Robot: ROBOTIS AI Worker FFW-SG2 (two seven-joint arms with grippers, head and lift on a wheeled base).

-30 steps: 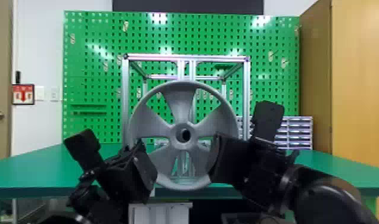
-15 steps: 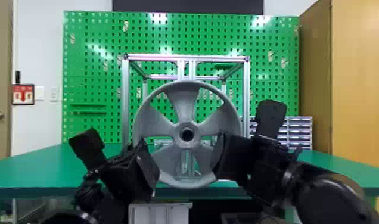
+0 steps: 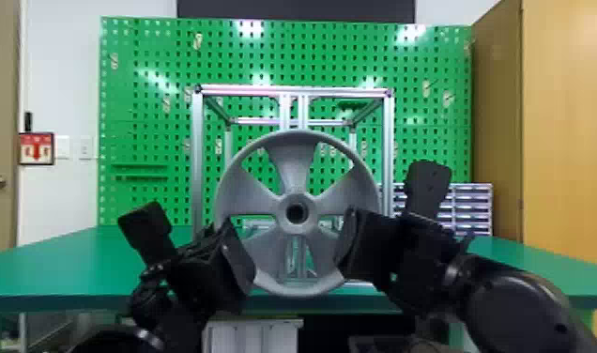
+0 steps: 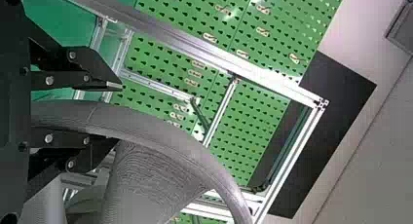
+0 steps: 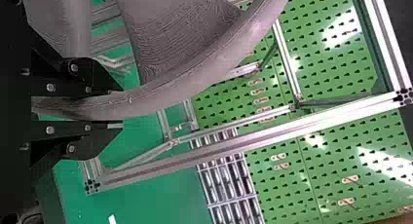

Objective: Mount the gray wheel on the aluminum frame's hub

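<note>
The gray wheel [image 3: 296, 157] is seen upright in the head view, between the left gripper [image 3: 239, 267] and the right gripper [image 3: 351, 246], in front of the aluminum frame [image 3: 197, 159]. Its open, spoked face is turned toward the head camera, and one spoke is pointed straight up; its central axis is directed roughly level, from the robot toward the frame. In the left wrist view, the fingers of the left gripper [image 4: 118, 112] are parted around the rim, with a gap seen between one finger and the rim. In the right wrist view, the rim is gripped closely between the fingers of the right gripper [image 5: 119, 108]. A red-and-white sign [image 3: 36, 149] is mounted on the wall [image 3: 60, 70] at the head view's left, marked with a downward arrow.
</note>
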